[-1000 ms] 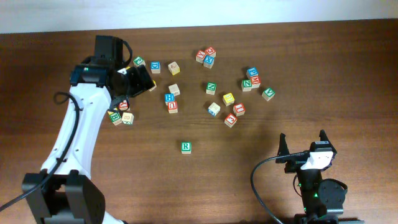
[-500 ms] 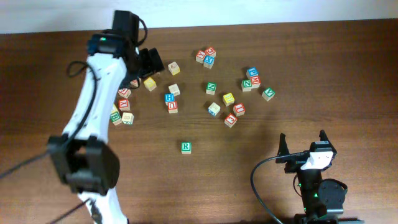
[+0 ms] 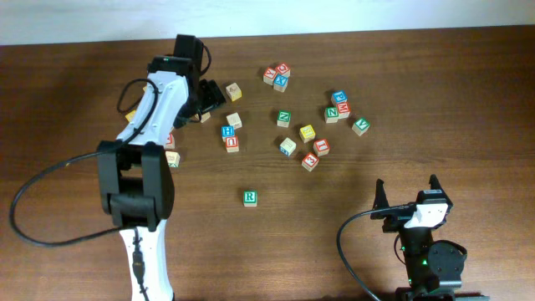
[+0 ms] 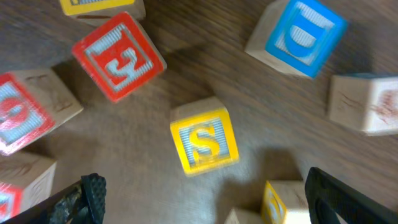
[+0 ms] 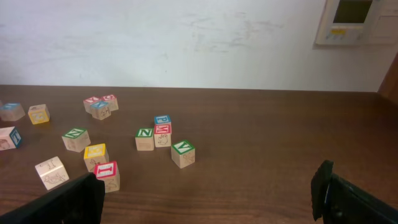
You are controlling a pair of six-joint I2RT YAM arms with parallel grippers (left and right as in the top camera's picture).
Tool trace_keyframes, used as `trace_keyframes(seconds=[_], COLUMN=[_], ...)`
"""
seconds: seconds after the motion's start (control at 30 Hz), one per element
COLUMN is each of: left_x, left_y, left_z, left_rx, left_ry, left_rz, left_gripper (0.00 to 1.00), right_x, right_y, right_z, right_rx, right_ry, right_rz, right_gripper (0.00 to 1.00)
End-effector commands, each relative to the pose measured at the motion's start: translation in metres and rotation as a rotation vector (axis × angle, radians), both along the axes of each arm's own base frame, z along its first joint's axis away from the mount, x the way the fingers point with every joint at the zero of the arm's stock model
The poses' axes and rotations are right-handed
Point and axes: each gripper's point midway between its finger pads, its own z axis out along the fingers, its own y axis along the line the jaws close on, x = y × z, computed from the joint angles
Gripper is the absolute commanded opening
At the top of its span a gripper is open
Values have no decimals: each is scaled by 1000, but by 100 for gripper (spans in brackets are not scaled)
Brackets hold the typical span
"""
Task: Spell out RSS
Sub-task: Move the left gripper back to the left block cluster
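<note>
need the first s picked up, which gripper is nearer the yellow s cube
Left. The left gripper hangs open right over the yellow S cube; the right gripper sits far off on the opposite side.

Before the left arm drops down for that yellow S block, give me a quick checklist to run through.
1. Yellow S block lies between the left jaws, letter up: ok.
2. Left jaws open wide enough to straddle it: ok.
3. Red block and blue block stand apart from the S: ok.
4. Yellow-edged block sits close to one finger's path down: cannot tell if it clears.
5. Green R block stands alone with bare table to its right for the two S blocks: ok.
6. Second S located: the other yellow block is too small to read: cannot tell.
</note>
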Motion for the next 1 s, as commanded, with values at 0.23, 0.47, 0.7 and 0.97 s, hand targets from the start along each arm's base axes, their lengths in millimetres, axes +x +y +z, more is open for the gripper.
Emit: trace_keyframes(seconds=[0.23,0.47,0.7,0.97], left_x=[11,13,10,13], left_y=[5,14,15,13], left_z=[-36,-40,-56,-56], left_rx=[30,84,89,82], left_ry=[6,-2,26,14], left_rz=[43,55,54,54], left_gripper=[72,54,52,42], right_x=[0,0,0,0], right_y=[-1,-1,-1,-1], right_z=[-3,-3,-3,-3], right_rx=[-3,-3,-3,-3], right_ry=[4,4,4,4], right_rz=[-6,-6,-6,-6], right_gripper=[98,99,98,98])
